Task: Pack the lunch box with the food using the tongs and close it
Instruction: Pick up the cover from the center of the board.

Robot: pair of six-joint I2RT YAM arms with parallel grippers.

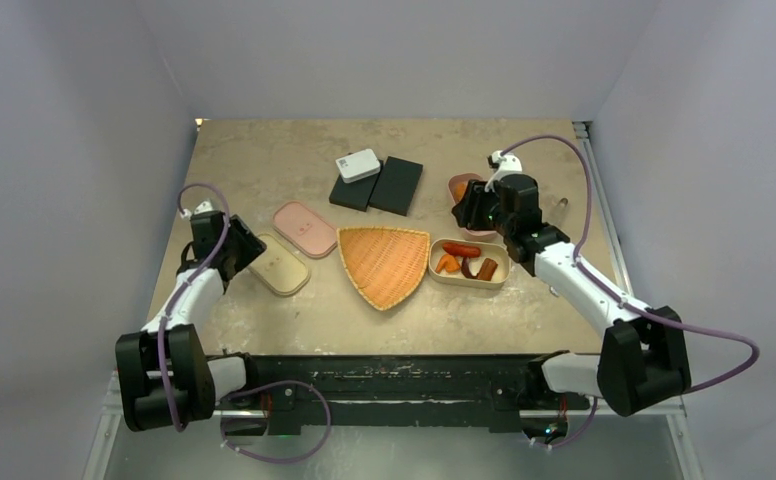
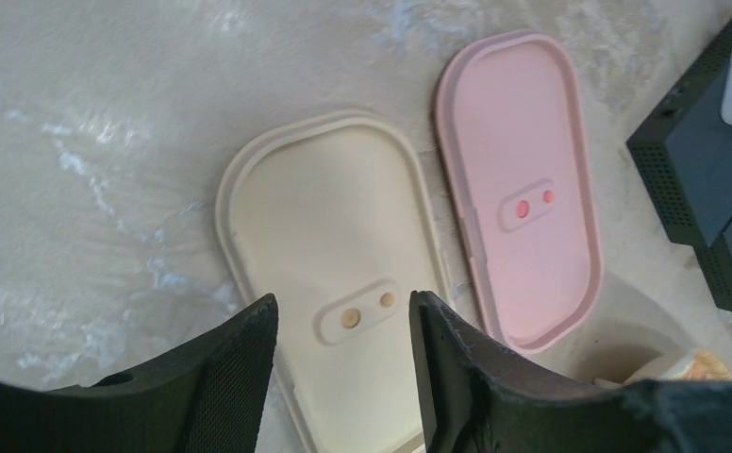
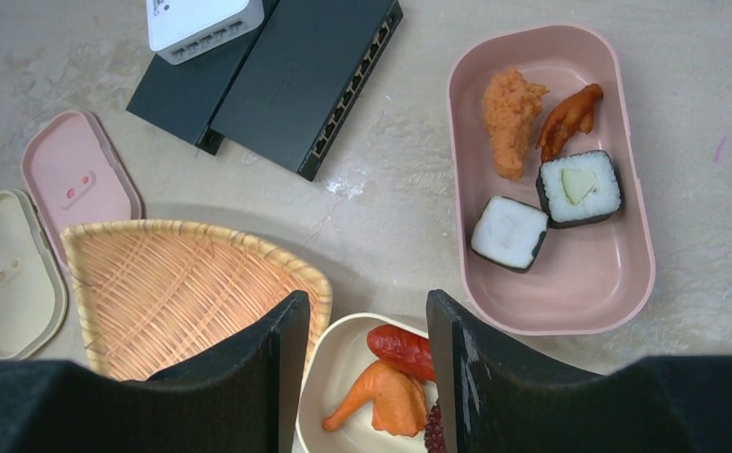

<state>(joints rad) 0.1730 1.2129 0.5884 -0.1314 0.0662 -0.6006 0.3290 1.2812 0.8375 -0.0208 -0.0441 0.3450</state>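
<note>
The food point(image 3: 405, 349) lies right of the wicker tray point(image 3: 183, 283), split between two lidless boxes. The cream box point(image 3: 339, 366), just beside the tray, holds at least three pieces: a red sausage, an orange piece and a dark brown one. The pink box point(image 3: 579, 293) beyond it holds four: two dark-and-white rolls, a crumbed orange piece and an orange-brown one. Two lids lie side by side left of the tray, the cream lid point(image 2: 324, 217) and the pink lid point(image 2: 523, 160), probably parked there to keep the boxes free for filling. The left end effector point(image 2: 343, 316) hovers open over the cream lid, likely lining up to lift it. The right end effector point(image 3: 367, 302) hangs open and empty right of the tray, above the boxes. The tongs lie right of the pink box, partly hidden by the right arm.
</note>
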